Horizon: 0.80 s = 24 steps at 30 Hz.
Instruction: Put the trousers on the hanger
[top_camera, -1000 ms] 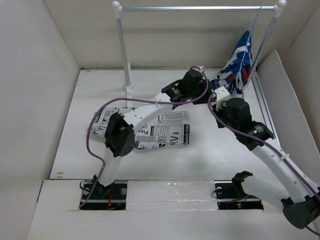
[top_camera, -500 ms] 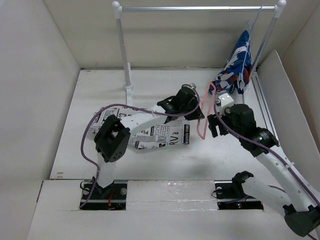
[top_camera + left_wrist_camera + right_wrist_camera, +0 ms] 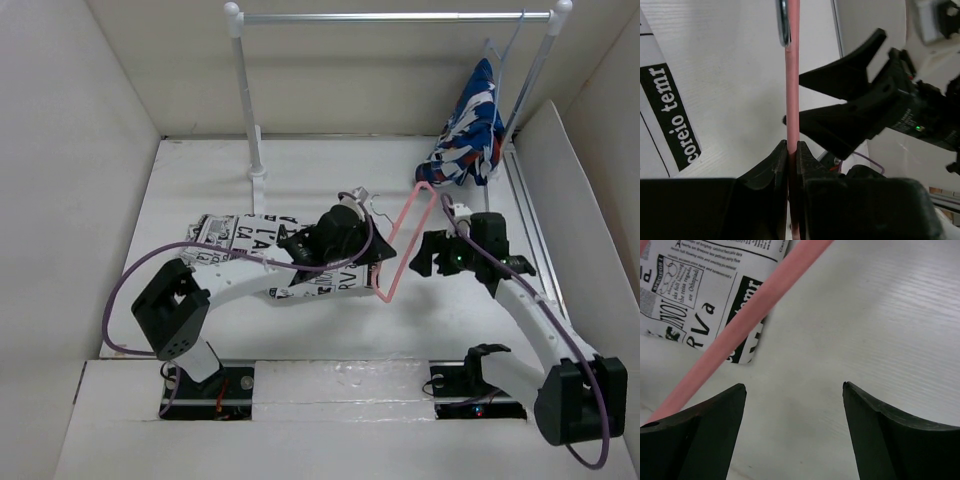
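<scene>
The trousers [image 3: 245, 231] lie flat and folded on the white table [image 3: 200, 170], left of centre, running from the left arm's elbow region toward the middle; their newsprint edge is also seen in the left wrist view [image 3: 662, 100] and the right wrist view [image 3: 700, 295]. The hanger [image 3: 384, 292] is clear of the rail [image 3: 390, 16] and is held over the table just beside the right end of the trousers, its triangle tilted with one corner low near the fabric and the other end up toward the hanging garment. The left gripper [image 3: 374, 268] is clamped on the hanger: in its own camera the two fingers [image 3: 792, 148] pinch the pink bar [image 3: 792, 75] with no gap visible. The right gripper [image 3: 430, 256] stands spread wide, facing the hanger from the right; its own view shows the fingers [image 3: 792, 390] apart with bare table between them and the pink bar [image 3: 740, 325] crossing diagonally past the left finger (contact there cannot be confirmed). From the left wrist camera the right gripper [image 3: 840, 100] appears just beside the bar, with nothing held. The blue, white and red garment [image 3: 470, 135] hangs at the right end of the rail on a pale blue hanger [image 3: 507, 45], apart from both grippers.
</scene>
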Each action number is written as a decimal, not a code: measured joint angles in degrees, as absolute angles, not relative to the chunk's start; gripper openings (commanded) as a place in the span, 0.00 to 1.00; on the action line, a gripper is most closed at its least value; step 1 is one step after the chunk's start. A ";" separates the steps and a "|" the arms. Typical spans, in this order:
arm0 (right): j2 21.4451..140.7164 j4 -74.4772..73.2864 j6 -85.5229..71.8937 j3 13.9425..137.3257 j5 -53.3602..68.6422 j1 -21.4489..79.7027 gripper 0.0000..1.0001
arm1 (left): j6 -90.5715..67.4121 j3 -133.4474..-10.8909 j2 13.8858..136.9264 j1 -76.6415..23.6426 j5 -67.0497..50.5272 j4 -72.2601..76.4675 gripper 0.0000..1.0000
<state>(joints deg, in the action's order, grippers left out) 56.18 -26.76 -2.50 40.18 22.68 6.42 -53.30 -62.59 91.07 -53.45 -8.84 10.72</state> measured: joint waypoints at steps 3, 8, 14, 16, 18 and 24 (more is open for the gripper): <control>59.22 -19.53 -7.73 35.35 27.62 6.37 0.84 | -53.58 -60.42 90.48 -54.43 -8.12 13.02 0.00; 57.82 -13.28 -12.40 32.95 31.07 5.96 0.73 | -53.67 -59.20 90.59 -54.46 -6.33 13.67 0.00; 46.74 -15.35 -13.39 33.98 30.04 3.92 0.80 | -53.71 -58.89 90.59 -54.28 -4.25 12.93 0.00; 44.18 -13.17 -14.94 33.47 30.65 3.38 0.84 | -53.74 -58.89 90.59 -54.28 -4.23 12.88 0.00; 44.45 -10.07 -16.51 32.88 31.83 3.33 0.86 | -53.76 -58.89 90.59 -54.43 -4.25 12.95 0.00; 60.10 -0.80 -19.53 31.09 35.03 3.90 0.74 | -53.80 -58.89 90.63 -55.86 -4.47 13.54 0.00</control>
<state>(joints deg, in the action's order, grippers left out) 60.10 -0.80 -19.53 31.09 35.03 3.90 -53.80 -58.89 90.63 -55.86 -4.47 13.54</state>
